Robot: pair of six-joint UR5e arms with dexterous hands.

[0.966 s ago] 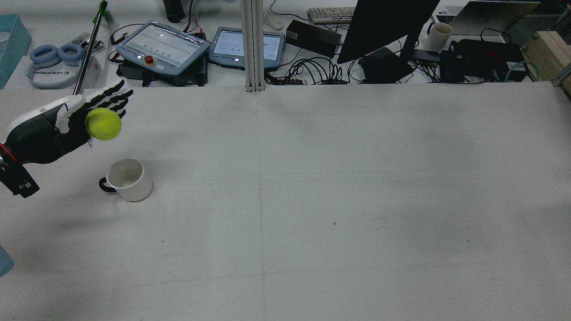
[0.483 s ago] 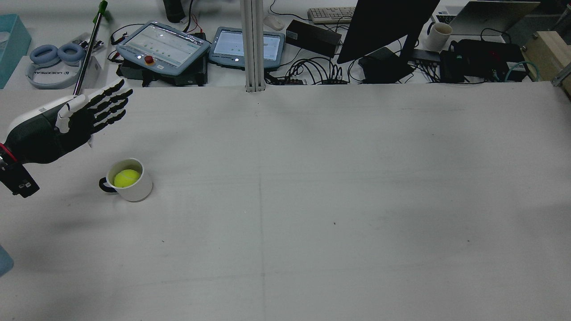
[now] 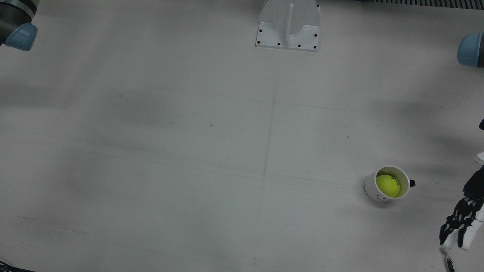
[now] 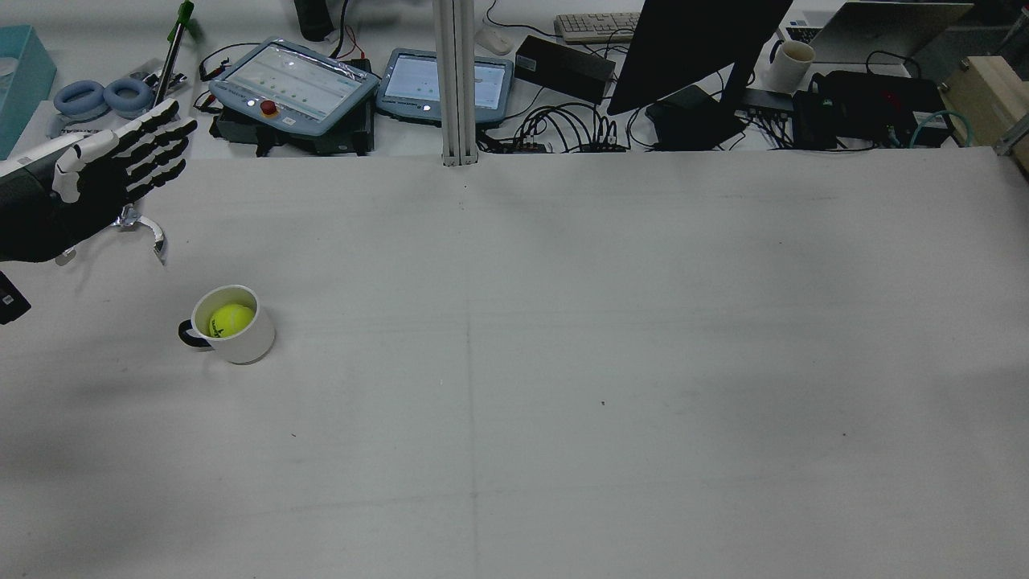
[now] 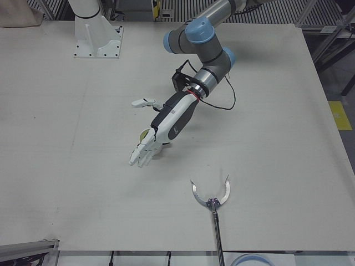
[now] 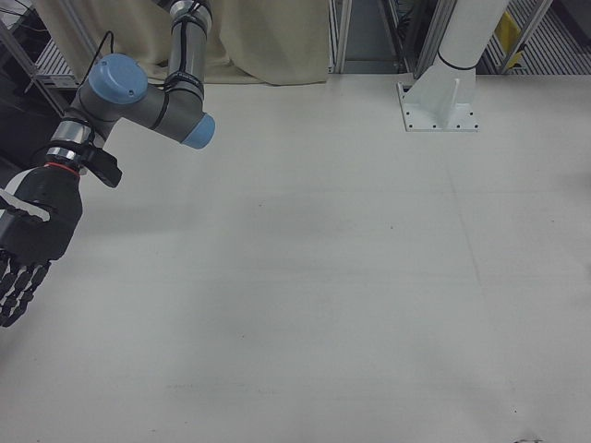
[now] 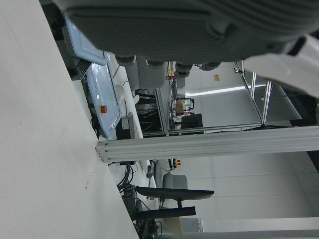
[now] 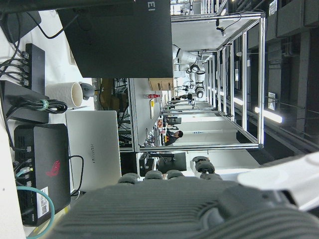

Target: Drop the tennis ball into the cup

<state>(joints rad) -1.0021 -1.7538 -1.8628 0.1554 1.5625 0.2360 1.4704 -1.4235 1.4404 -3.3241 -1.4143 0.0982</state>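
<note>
The yellow tennis ball [image 4: 231,320] lies inside the white cup [image 4: 251,343], which stands upright on the table's left part in the rear view. The front view shows the ball [image 3: 388,185] in the cup [image 3: 371,190] from above. My left hand [image 4: 96,181] is open and empty, fingers stretched out, raised beyond and left of the cup. It also shows in the front view [image 3: 463,223] and in the left-front view [image 5: 163,124], where it hides most of the cup. My right hand [image 6: 28,245] is open and empty at the far side of the station.
A metal reacher tool with a claw end [image 5: 211,197] lies on the table near the far edge, close to my left hand [image 4: 151,233]. Teach pendants [image 4: 293,84] and a monitor [image 4: 699,48] stand beyond the table. A white post base [image 3: 289,24] sits mid-table at the robot's side.
The ball left my left hand and dropped into the cup. My left hand, still open, then moved away from the cup toward the far left.
</note>
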